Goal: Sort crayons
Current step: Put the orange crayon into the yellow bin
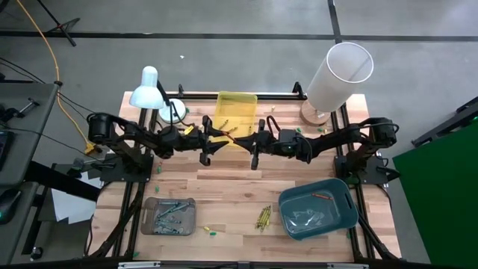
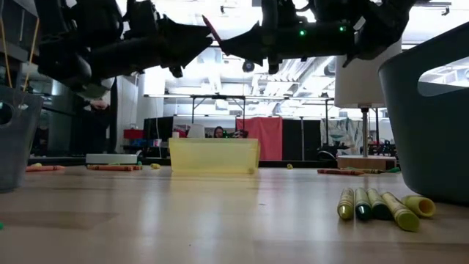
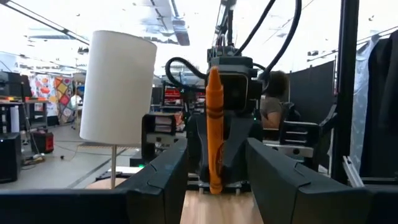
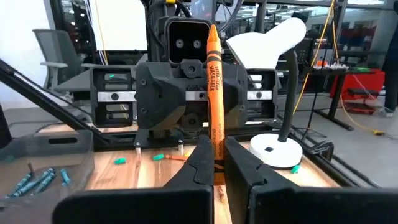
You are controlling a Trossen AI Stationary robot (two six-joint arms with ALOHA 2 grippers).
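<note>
My right gripper (image 4: 214, 163) is shut on an orange crayon (image 4: 214, 87), which stands upright high above the middle of the table (image 1: 231, 133). My left gripper (image 3: 214, 186) faces it from the table's left, level and open. In the left wrist view the crayon (image 3: 214, 124) shows in the gap between the two fingers; I see no touch. A bunch of yellow-olive crayons (image 1: 264, 217) lies flat on the wood near the front, and also shows in the low view (image 2: 381, 207). Blue and green crayons lie in the grey tray (image 1: 169, 215). My right gripper pinches the orange crayon's lower part (image 4: 216, 155) between its two fingers. The fingers come level from the table's right and lie across the crayon. It stands upright, its pointed tip (image 4: 212, 30) up, lifted clear of the table; the fingers hide its lower end.
A yellow tray (image 1: 237, 112) stands at the far middle and a teal tray (image 1: 317, 211), with an orange crayon in it, at the near right. A white desk lamp (image 1: 149, 90) and a white cylinder (image 1: 340, 75) stand at the far corners. Small green bits lie scattered on the wood.
</note>
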